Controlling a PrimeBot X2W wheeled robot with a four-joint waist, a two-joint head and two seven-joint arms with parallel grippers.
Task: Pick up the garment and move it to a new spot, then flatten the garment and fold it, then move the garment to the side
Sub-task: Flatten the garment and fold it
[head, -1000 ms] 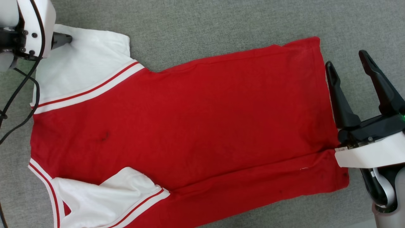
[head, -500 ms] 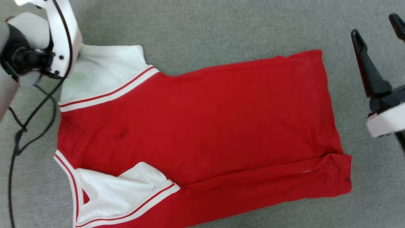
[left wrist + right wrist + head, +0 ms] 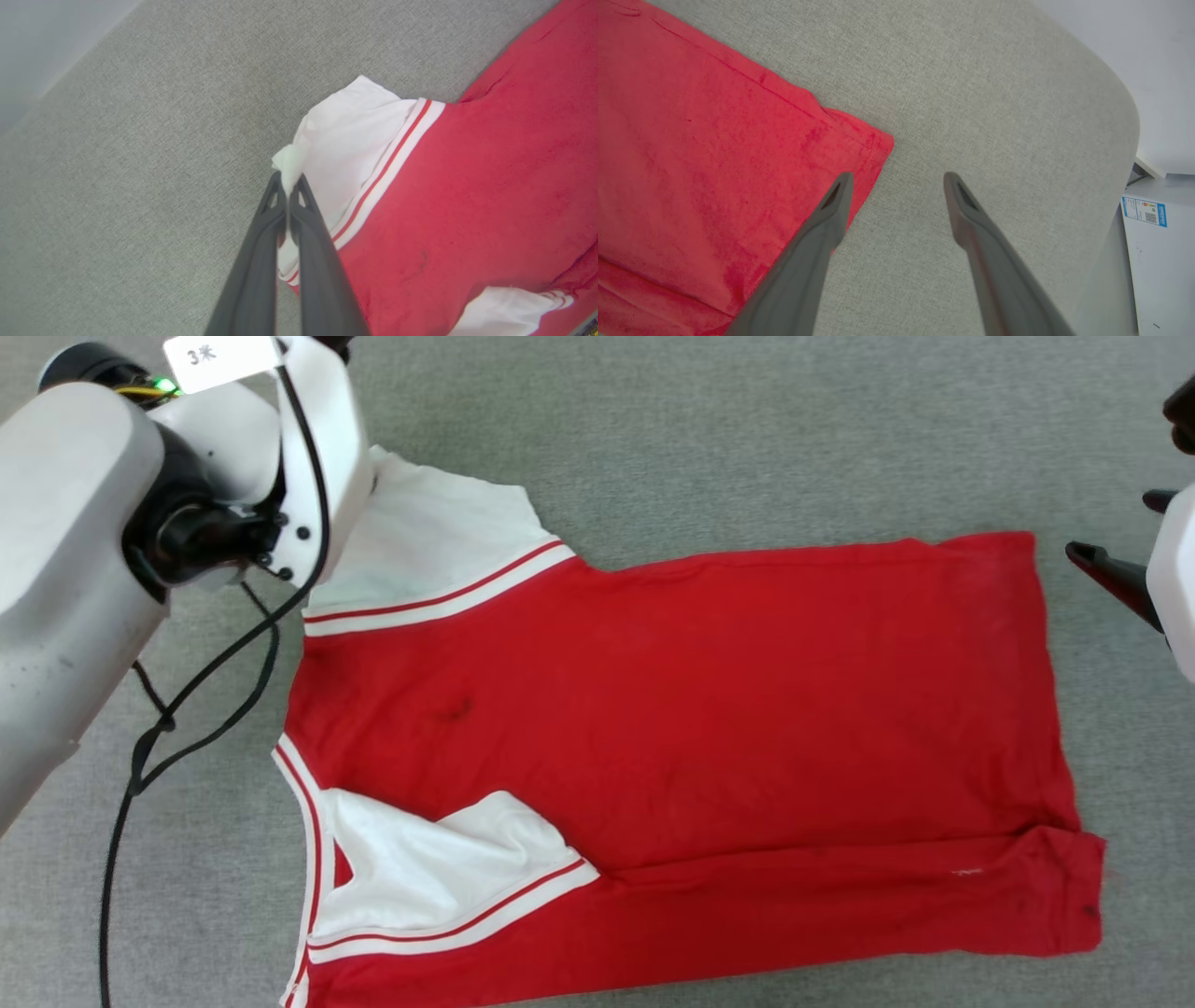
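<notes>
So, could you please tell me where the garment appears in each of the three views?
Head view: the garment spans the middle, white sleeves at left.
Left wrist view: right half, its sleeve pinched in the shut left claw.
Right wrist view: left side, its hem corner near the open right claw.
Shared landmark: the grey surface under it.

On my left arm, up-left of the garment, a white tag reads "3米". Well apart from the garment, a white box bears a blue sticker, too small to read.
</notes>
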